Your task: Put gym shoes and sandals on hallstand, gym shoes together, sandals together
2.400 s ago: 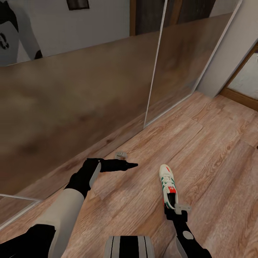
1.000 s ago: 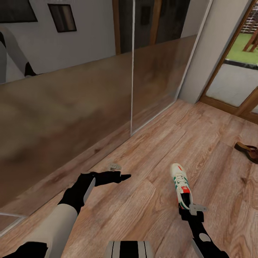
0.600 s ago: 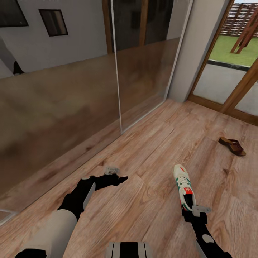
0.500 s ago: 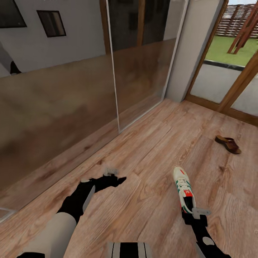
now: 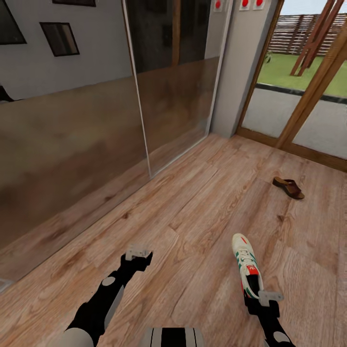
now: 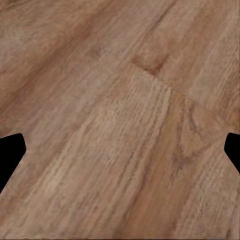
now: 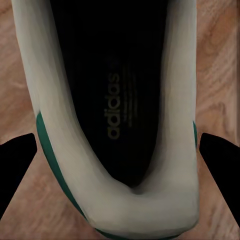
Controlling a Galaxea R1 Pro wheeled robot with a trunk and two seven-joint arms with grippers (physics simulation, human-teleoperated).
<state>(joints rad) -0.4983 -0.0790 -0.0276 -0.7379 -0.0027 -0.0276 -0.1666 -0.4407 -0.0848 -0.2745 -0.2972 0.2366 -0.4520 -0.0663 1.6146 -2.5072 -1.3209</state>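
The right pincer (image 5: pixel 258 299) grips one gym shoe (image 5: pixel 247 271) by its heel, above the corridor floor (image 5: pixel 202 217); the left pincer (image 5: pixel 139 255) hangs wide and empty. One sandal (image 5: pixel 288 187) lies far ahead on the boards — nothing racked yet.
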